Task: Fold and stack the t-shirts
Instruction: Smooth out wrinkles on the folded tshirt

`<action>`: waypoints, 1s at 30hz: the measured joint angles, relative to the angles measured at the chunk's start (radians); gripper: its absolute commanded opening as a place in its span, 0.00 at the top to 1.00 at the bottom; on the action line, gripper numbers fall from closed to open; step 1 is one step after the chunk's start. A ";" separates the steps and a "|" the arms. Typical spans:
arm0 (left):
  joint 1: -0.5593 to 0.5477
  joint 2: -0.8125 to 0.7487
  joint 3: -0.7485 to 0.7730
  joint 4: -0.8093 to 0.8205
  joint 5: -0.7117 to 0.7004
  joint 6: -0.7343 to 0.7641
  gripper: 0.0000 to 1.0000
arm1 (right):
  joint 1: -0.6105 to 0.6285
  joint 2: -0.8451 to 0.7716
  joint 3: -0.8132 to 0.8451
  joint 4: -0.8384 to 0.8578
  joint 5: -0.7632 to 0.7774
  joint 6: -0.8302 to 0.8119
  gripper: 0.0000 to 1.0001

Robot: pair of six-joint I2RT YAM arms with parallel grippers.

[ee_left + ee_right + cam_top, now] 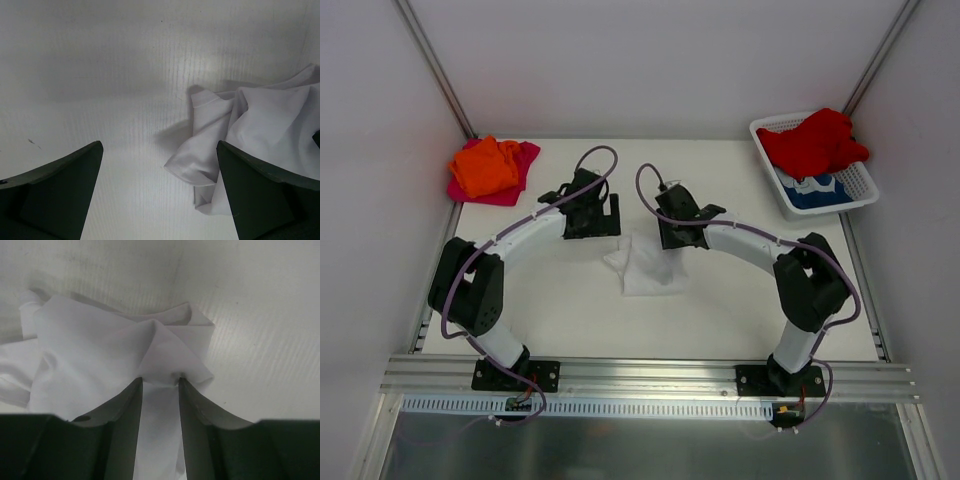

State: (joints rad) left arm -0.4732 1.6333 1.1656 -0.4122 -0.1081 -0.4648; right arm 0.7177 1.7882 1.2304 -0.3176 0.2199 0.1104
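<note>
Fingers [125,410] of right gripper [160,382] nearly closed, holding nothing, over white t-shirt [100,350]. Left gripper [159,147] spread wide, holding nothing, over table [570,300] just beside shirt's crumpled edge. White t-shirt bunched mid-table between both grippers. Orange t-shirt [485,165] on magenta-pink t-shirt [523,160], far left corner. Red t-shirt [815,140] over blue-and-white t-shirt [815,190] in white mesh basket [860,185], far right.
</note>
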 measured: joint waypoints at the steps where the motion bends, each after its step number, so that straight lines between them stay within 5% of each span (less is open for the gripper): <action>1: -0.006 0.000 0.000 0.000 0.000 0.000 0.01 | -0.001 -0.011 0.000 -0.008 0.005 0.000 0.62; 8: -0.046 0.012 0.021 0.011 -0.007 -0.013 0.01 | -0.016 -0.169 -0.002 -0.029 0.039 0.000 0.62; 15: -0.078 0.108 0.068 0.066 -0.004 -0.025 0.31 | -0.043 -0.239 -0.036 -0.033 0.062 0.000 0.63; 21: -0.096 0.196 0.106 0.101 0.003 -0.033 0.42 | -0.070 -0.253 -0.066 -0.047 0.064 0.001 0.64; 30: -0.125 0.211 0.116 0.114 0.006 -0.043 0.40 | -0.090 -0.253 -0.071 -0.047 0.061 0.001 0.64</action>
State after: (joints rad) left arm -0.5983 1.8439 1.2816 -0.2977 -0.1020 -0.5076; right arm 0.6273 1.5352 1.1595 -0.3641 0.2813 0.1112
